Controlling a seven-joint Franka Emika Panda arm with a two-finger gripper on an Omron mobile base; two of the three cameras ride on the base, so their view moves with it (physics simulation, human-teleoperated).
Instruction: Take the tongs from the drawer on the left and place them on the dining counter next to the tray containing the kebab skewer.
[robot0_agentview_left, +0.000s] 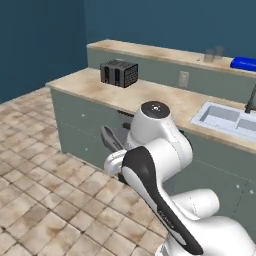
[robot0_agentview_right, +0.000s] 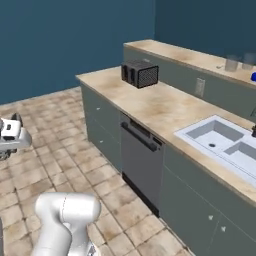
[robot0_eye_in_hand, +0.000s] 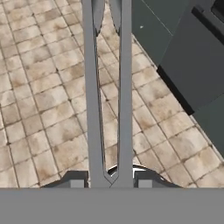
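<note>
1. Dining counter (robot0_agentview_left: 150, 50): you have a long beige marbled top on a grey-green wall at the back of the kitchen. A wall socket sits on that wall, and two small grey cups (robot0_agentview_right: 239, 62) stand on the top near its right end.
2. Lower counter (robot0_agentview_right: 150, 107): beige top over grey-green cabinet doors and a dark dishwasher front (robot0_agentview_right: 141, 165). No writing can be read anywhere you look.
3. Arm (robot0_agentview_left: 155, 165): it rises from the lower right of your left base view, folds at a white elbow and reaches forward and down toward the cabinet fronts, low over the tiled floor.
4. Sink (robot0_agentview_right: 225, 142): a pale double basin set into the lower counter; nothing is visible in either basin.
5. Toaster (robot0_agentview_left: 119, 73): a dark box standing on the lower counter toward its left end.
6. Tray (robot0_agentview_left: 243, 63): you see a bright blue corner of it on the dining counter at the far right; its contents cannot be made out.
7. Tongs (robot0_eye_in_hand: 108, 87): two slim grey arms joined at the near end, running straight out from the gripper over the floor tiles, well apart from the tray.
8. Gripper (robot0_eye_in_hand: 110, 183): clenched on the joined end of the tongs, one fingertip either side.
</note>
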